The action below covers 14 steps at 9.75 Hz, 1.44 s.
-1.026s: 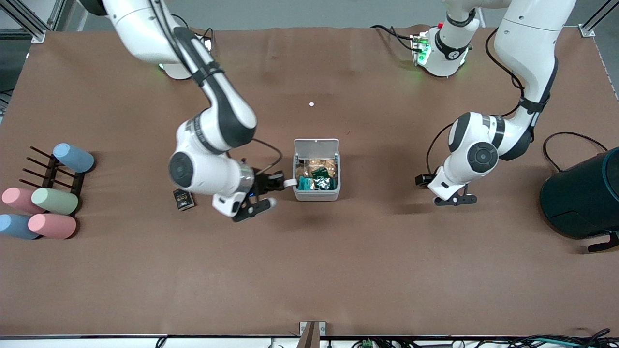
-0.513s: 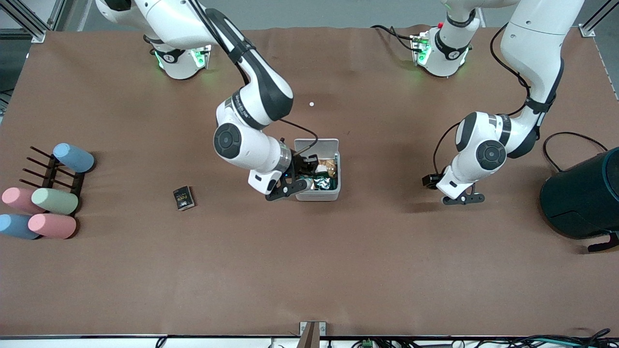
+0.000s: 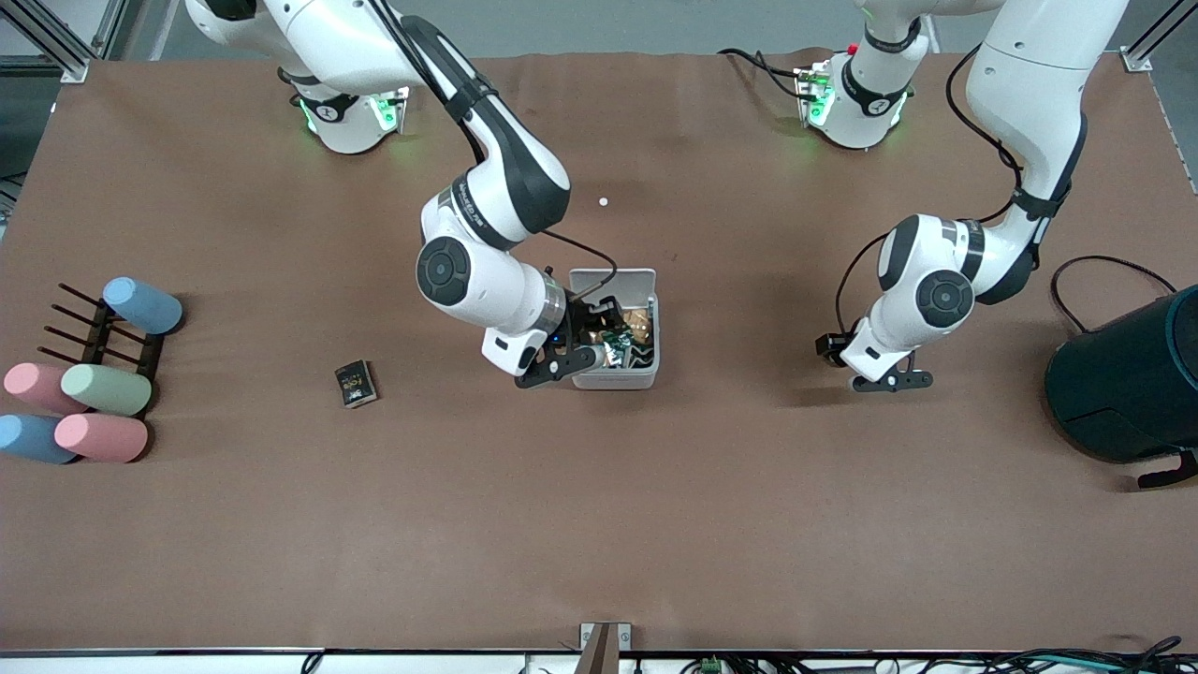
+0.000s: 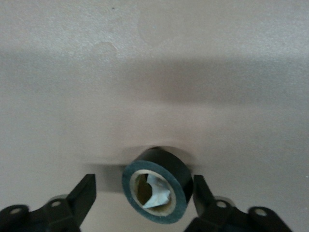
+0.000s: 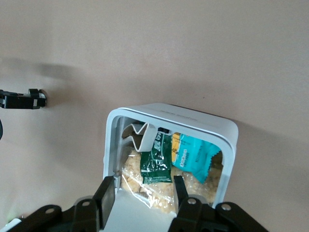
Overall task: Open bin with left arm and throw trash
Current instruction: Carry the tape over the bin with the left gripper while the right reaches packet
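The bin (image 3: 614, 329) sits at the centre of the front view with its lid raised, holding green, teal and clear wrappers. The right gripper (image 3: 588, 348) hangs over the bin's rim on the right arm's side, fingers spread wide; in the right wrist view a white folded scrap (image 5: 141, 135) lies inside against the bin's wall. The left gripper (image 3: 889, 379), right of centre, is low over the brown table (image 3: 599, 524), spread wide on either side of a black tape ring (image 4: 158, 191) without touching it. A black packet (image 3: 356, 384) lies left of the bin. Pastel cylinders (image 3: 103, 388) by a dark rack (image 3: 94, 332) fill the left edge; a dark teal cylinder (image 3: 1132, 388) stands at the right edge.
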Motion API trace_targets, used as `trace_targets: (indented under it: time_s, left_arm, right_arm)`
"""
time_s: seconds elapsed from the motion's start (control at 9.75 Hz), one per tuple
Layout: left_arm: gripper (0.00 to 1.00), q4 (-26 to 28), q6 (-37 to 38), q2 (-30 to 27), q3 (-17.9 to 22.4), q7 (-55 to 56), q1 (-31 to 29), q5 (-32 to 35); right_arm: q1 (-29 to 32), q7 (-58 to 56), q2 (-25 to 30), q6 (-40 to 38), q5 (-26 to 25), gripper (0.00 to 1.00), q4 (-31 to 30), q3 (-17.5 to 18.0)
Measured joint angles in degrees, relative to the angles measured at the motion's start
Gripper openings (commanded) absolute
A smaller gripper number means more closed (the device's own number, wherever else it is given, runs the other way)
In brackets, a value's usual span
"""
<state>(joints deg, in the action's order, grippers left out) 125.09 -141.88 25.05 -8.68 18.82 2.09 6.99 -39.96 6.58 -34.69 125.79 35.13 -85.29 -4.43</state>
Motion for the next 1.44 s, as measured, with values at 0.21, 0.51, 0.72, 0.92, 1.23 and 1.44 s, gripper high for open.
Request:
trace_targets:
  time_s: [0.21,0.51,0.72,0.92,1.23,1.44]
  left_arm:
    - [0.23,0.11,0.05,-0.12,-0.24,0.22,0.01,0.0]
    - [0.19,0.0,0.23,-0.17,-0.61,0.22,0.11,0.0]
    - [0.2,-2.99,5.77,-1.34,-3.0,0.73,0.15,-0.01]
    - [0.2,-11.74,17.31,-3.57,-7.52,4.92,0.28,-0.05]
    - [0.21,-24.28,20.6,-2.4,-14.72,17.62,6.77,-0.13]
    - [0.21,-32.57,20.63,3.27,-14.93,28.65,16.66,-0.09]
  right_arm:
    - [0.75,-0.12,0.06,-3.07,-2.17,0.62,0.01,-3.62]
    - [2.18,-1.69,0.4,-9.11,-13.6,0.85,-0.02,-9.37]
    - [2.5,-4.56,0.41,-11.9,-19.33,0.92,-0.88,-13.14]
    - [3.86,-6.18,0.37,-11.63,-25.11,0.99,-3.15,-14.25]
    - [6.75,-9.14,0.32,-7.2,-27.75,1.0,-8.62,-14.46]
    - [7.98,-13.56,1.16,-0.75,-27.77,1.0,-14.86,-14.59]
